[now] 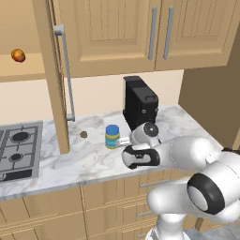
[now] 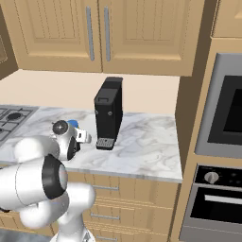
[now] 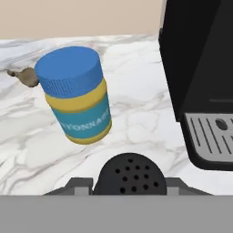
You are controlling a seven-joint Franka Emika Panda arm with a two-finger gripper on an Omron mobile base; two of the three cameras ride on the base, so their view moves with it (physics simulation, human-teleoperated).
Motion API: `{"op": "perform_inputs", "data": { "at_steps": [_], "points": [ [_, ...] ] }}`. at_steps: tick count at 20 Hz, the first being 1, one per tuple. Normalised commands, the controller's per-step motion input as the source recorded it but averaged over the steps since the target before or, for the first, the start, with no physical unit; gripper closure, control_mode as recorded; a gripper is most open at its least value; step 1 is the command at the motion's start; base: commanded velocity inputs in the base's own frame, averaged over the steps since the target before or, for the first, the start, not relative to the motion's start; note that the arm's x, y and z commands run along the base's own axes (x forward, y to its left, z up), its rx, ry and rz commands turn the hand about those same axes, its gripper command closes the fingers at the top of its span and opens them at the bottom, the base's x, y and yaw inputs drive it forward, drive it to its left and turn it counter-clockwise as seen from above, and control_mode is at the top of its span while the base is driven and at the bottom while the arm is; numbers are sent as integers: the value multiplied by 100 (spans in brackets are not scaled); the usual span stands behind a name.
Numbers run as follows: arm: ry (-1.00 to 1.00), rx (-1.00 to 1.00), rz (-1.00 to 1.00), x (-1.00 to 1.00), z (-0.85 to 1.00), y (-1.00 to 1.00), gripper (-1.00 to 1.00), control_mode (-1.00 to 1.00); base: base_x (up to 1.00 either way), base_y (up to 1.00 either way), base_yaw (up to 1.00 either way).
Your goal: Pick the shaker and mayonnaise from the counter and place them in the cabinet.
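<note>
The mayonnaise [image 1: 112, 136] is a squat jar with a blue lid and a yellow and teal label, upright on the marble counter [image 1: 89, 159]; it also shows as the jar [image 3: 77, 98] and as a blue lid [image 2: 72, 124] behind the hand. My gripper [image 1: 124, 139] [image 2: 85, 136] hovers low just right of the jar and apart from it. It is shut on the shaker [image 3: 129, 175], whose dark perforated top sits between the fingers. The cabinet [image 1: 18, 70] is up left, its tall door [image 1: 52, 93] with the long bar handle swung open.
A black coffee machine [image 1: 139, 103] [image 3: 205, 82] stands close on the gripper's right. A small brown lump [image 1: 83, 134] lies left of the jar. An orange fruit [image 1: 18, 55] sits on the cabinet shelf. A stove [image 1: 18, 147] is at the far left, an oven [image 2: 222, 118] on the right.
</note>
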Motion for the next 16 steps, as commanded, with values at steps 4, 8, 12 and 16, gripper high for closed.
{"op": "perform_inputs", "data": {
  "at_steps": [4, 8, 12, 16],
  "points": [
    [-2, 7, 4, -49, 88, -1, 100, -100, 0, 0, 0],
    [0, 2, 6, -57, 93, -1, 100, -100, 0, 0, 0],
    [0, 0, 7, -72, 61, -2, 100, -100, 0, 0, 0],
    [-1, 0, 7, -68, 42, -7, 100, -100, 0, 0, 0]
  ]
}}
